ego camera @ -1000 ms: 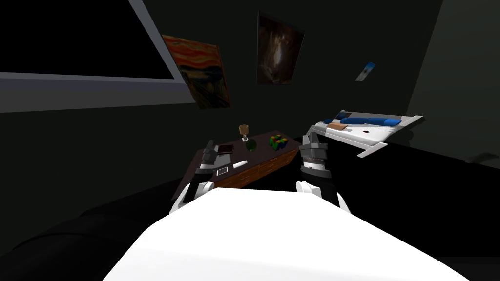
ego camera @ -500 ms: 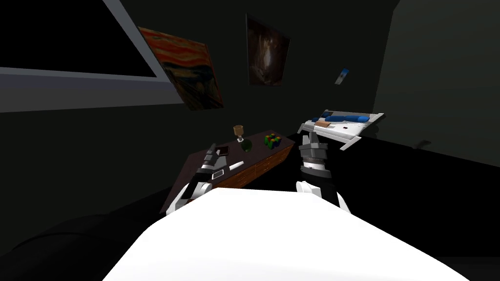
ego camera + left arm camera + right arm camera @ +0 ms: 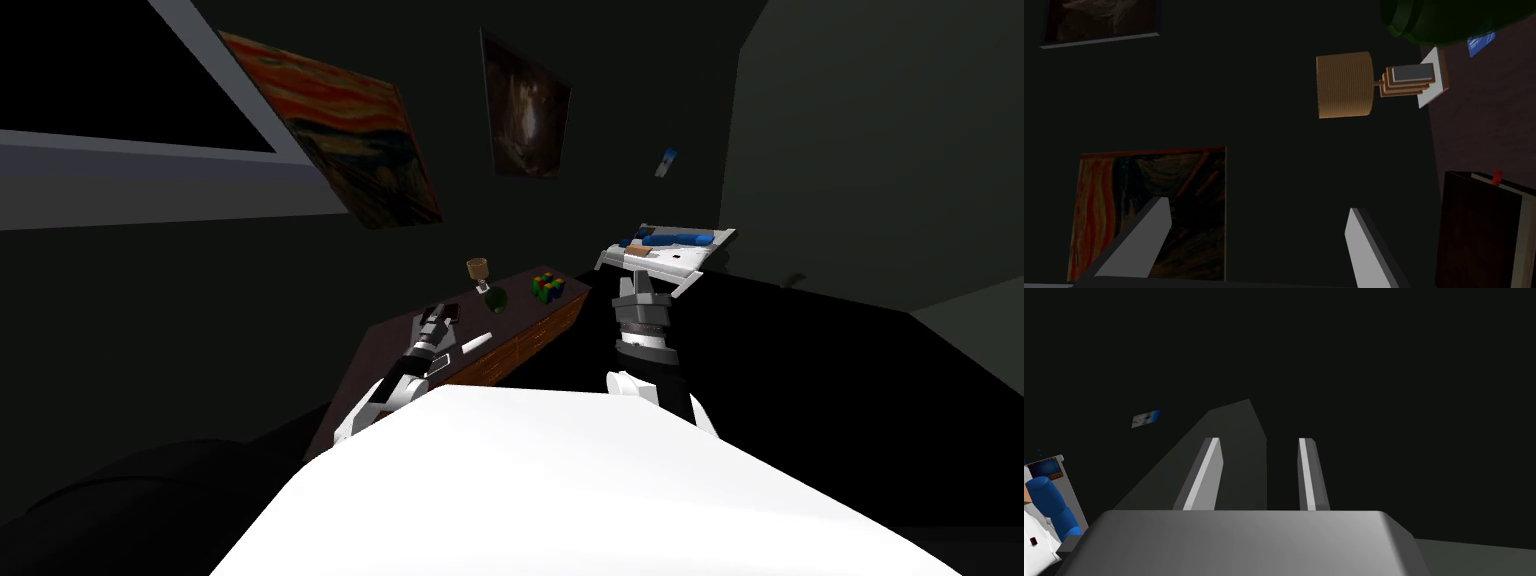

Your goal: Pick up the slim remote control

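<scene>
- The slim remote control (image 3: 476, 343) is a thin white bar lying flat on the dark top of a low cabinet (image 3: 525, 312) with brown drawer fronts. It sits close to the front edge.
- In the head view the remote is just to the right of the left forearm. Nothing touches it, and a small white-framed flat thing lies nearer to me on the cabinet top.
- The left gripper (image 3: 432, 320) is out over the cabinet, past the remote and at the dark book (image 3: 450, 311) behind it.
- Its wrist camera shows the left gripper (image 3: 1257, 205) with both blades spread wide and nothing between them.
- That same view shows the book (image 3: 1481, 232) just beside one blade. Beyond it a small table lamp (image 3: 1344, 85) with a tan shade stands on the cabinet top.
- A dark green rounded vase (image 3: 495, 298) stands next to the lamp (image 3: 478, 268), and a multicoloured cube (image 3: 546, 287) sits towards the cabinet's far right end.
- A red-orange painting (image 3: 1149, 215) hangs on the wall behind the cabinet.
- The right gripper (image 3: 636, 284) is raised off the cabinet's right end, in front of a white bed (image 3: 672, 262) with blue pillows.
- In its own view the right gripper (image 3: 1259, 439) has its blades apart, closer together than the left's, and it holds nothing.
</scene>
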`<state>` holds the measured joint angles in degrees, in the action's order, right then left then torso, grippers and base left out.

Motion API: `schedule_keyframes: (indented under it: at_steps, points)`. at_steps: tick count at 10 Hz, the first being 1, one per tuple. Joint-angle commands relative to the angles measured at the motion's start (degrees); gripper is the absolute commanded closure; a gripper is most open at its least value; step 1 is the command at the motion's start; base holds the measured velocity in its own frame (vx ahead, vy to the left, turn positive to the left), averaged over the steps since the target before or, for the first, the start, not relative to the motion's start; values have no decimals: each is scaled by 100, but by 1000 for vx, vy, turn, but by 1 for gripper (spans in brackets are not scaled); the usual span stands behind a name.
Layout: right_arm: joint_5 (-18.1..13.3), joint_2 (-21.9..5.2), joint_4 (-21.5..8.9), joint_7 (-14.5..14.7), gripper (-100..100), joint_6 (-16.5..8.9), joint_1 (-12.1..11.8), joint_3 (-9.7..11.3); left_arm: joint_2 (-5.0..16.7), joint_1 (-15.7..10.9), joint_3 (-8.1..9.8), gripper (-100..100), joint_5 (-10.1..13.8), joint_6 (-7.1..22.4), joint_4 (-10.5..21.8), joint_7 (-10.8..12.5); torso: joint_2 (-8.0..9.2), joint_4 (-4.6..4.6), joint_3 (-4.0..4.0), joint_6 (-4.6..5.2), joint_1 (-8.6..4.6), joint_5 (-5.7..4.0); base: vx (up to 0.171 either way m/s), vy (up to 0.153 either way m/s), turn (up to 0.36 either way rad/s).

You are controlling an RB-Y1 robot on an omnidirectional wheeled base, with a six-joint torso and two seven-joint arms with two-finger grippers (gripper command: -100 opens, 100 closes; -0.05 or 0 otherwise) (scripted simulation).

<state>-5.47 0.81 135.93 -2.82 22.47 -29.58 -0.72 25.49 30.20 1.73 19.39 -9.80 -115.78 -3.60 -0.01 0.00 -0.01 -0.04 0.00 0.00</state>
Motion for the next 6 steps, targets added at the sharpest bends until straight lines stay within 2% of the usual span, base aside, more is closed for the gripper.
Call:
schedule_keyframes:
  at_steps: [1, 2, 3, 4, 5, 6]
  points:
    - [0, 0, 0, 0, 0, 0, 0, 0, 215, -23, -30, -100, 286, 286, 262, 8, 0, 0, 0, 0, 0, 0, 1, -21, -250]
    - [0, 0, 0, 0, 0, 0, 1, 1, 215, -23, -30, -100, 319, 348, 262, 8, 0, 0, 0, 4, -4, 0, 2, -14, -145]
    - [0, 0, 0, 0, 0, 0, 0, 0, 420, -25, -44, -100, 557, 615, 428, 29, -1, 0, 0, 0, -3, -1, 5, -26, -267]
    - [0, 0, 0, 0, 0, 0, 1, 1, 420, -25, -44, -100, 603, 640, 493, 29, -2, -1, -2, 4, -6, -1, 5, -15, -112]
    - [0, 0, 0, 0, 0, 0, 0, 0, 619, -28, -57, -100, 833, 860, 737, 56, -2, -1, -1, -2, -3, 0, 9, -23, -244]
    - [0, 0, 0, 0, 0, 0, 1, 0, 619, -28, -57, -100, 889, 935, 737, 56, -2, -1, -1, 3, -6, -1, 7, -16, -109]
